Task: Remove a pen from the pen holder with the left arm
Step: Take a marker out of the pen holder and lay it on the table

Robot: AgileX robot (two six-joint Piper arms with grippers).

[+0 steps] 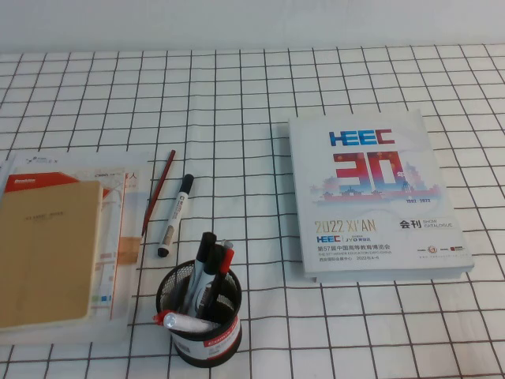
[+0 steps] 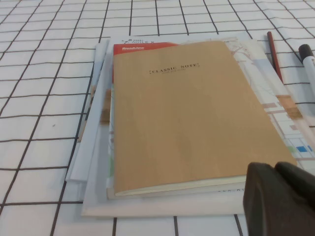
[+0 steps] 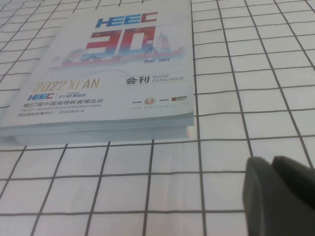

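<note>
A black mesh pen holder [image 1: 199,316] stands at the table's near edge, left of centre. Several pens and markers [image 1: 207,264] stick out of it, some with red or white caps. Neither arm appears in the high view. In the left wrist view my left gripper [image 2: 275,169] hangs shut and empty over the near corner of a tan notebook [image 2: 192,113]; the holder is out of that view. In the right wrist view my right gripper [image 3: 272,164] is shut with nothing in it, above the checked cloth on the near side of a catalogue [image 3: 108,73].
A black-and-white marker [image 1: 175,215] and a red pencil [image 1: 158,192] lie on the cloth just beyond the holder. The tan notebook [image 1: 47,253] tops a pile of papers at the left. The white HEEC catalogue [image 1: 371,189] lies at the right.
</note>
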